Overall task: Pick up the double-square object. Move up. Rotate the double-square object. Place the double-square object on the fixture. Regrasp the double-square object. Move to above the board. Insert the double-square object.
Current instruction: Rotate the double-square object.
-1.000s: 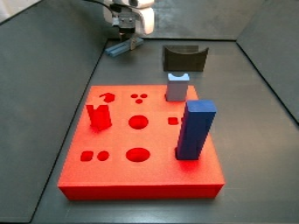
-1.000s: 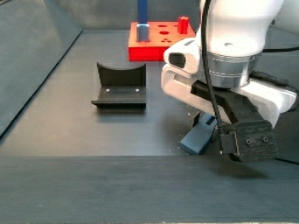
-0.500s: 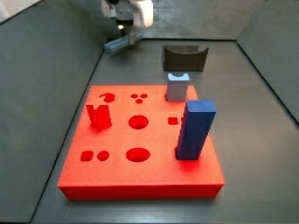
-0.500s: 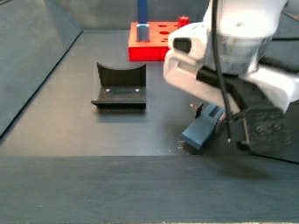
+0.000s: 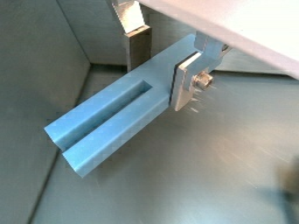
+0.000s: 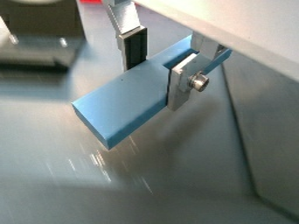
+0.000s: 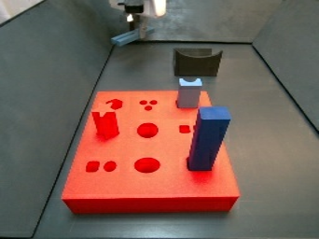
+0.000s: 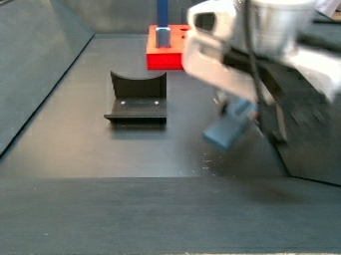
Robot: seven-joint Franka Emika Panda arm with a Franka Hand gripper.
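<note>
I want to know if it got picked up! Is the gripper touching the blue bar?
Touching. In both wrist views the gripper fingers clamp the bar from both sides.

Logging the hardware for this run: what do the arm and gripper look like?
The gripper has flat silver plate fingers with dark pads and a round screw on one. In a side view the arm's wrist housing is white with black cables and dark lower parts.
</note>
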